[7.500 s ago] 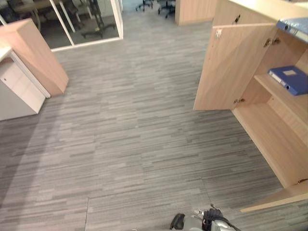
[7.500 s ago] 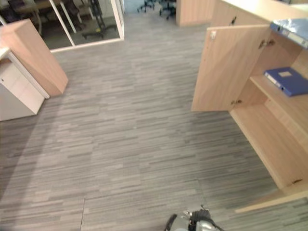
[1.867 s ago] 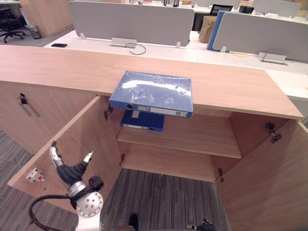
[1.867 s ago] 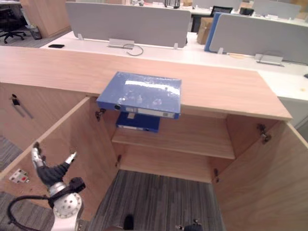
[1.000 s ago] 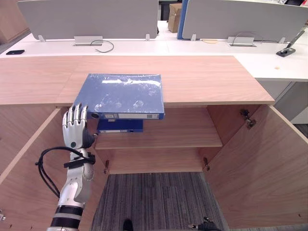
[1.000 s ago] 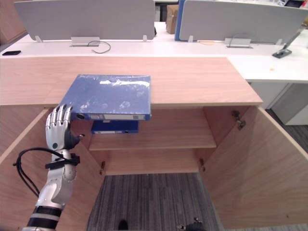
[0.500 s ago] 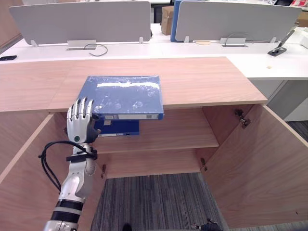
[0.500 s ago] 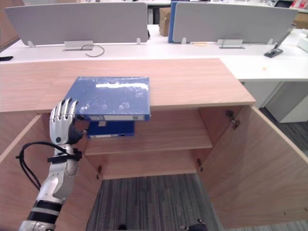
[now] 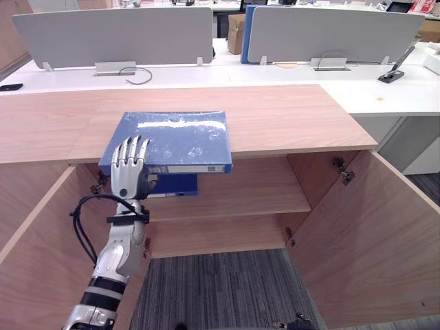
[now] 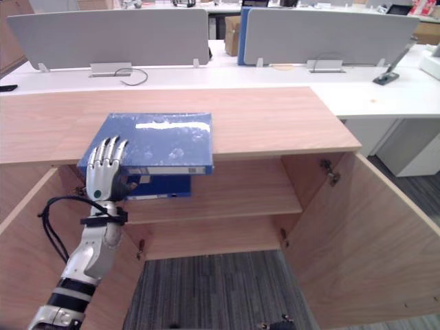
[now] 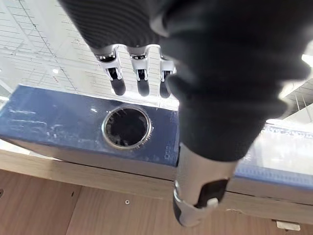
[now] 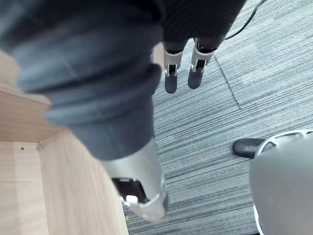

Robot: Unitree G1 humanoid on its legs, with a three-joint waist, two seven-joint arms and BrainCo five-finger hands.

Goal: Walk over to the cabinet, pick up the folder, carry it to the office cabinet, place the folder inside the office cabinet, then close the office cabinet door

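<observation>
A blue folder (image 9: 175, 136) lies flat on the wooden cabinet top (image 9: 289, 117), its spine hanging over the front edge. My left hand (image 9: 129, 170) is raised in front of the spine's left end, open, with fingers straight. In the left wrist view the fingers (image 11: 139, 81) reach over the spine by its round hole (image 11: 127, 127), while the thumb (image 11: 198, 191) lies below it. A second blue folder (image 9: 175, 184) rests on the inner shelf (image 9: 254, 192) just beneath. My right hand (image 12: 171, 81) hangs open over the carpet.
Both cabinet doors stand wide open, the left door (image 9: 34, 254) beside my arm and the right door (image 9: 371, 247) swung towards me. Behind the cabinet run white desks (image 9: 385, 93) with grey partition screens (image 9: 117, 34). Grey carpet (image 9: 220, 289) lies in front.
My left hand has risen and shifted right, from beside the folder's left front corner to right in front of its spine. The folder has not moved.
</observation>
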